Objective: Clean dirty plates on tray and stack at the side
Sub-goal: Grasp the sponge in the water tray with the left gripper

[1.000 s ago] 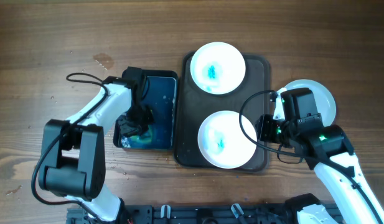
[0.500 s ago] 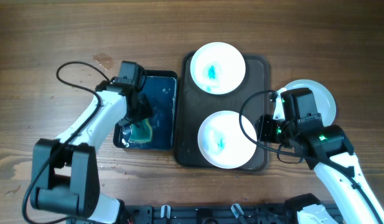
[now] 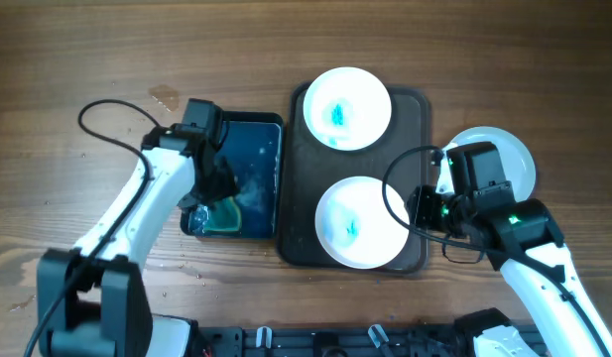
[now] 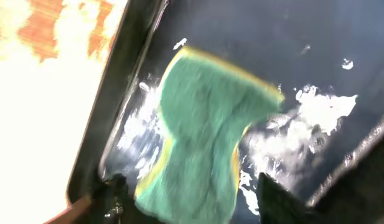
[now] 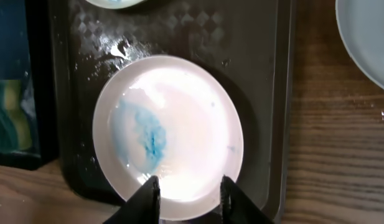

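A brown wooden table (image 3: pixel 484 59) carries everything. The large dark brown rectangular tray (image 3: pixel 410 149) with its raised rim lies directly under and ahead of the right gripper (image 5: pixel 190 196). The smaller black basin of blue water (image 3: pixel 256 149) sits under the left gripper (image 4: pixel 192 199), touching or just beside the tray's edge.

Of the round white shallow plates, two lie on the tray. The nearer dirty plate (image 5: pixel 170 134), with a blue smear left of its centre, lies just ahead of the right gripper's fingers, and its near rim sits between them. The farther dirty plate (image 3: pixel 346 107) lies beyond it at the tray's far end. A third white plate (image 3: pixel 514 154), with no smear visible, rests on the table off the tray, to the right gripper's right.

A green sponge with a yellow edge (image 4: pixel 204 130) lies in the basin under the left gripper. That gripper is open above the sponge. The right gripper's fingers are spread and hold nothing.

The plates look stiff, smooth and, judging by the droplets around them, wet. I expect them to be slippery and breakable if dropped. Being shallow, each is best taken at the raised rim nearest the fingers, one finger above and one below the lip. The sponge should be soft and soggy
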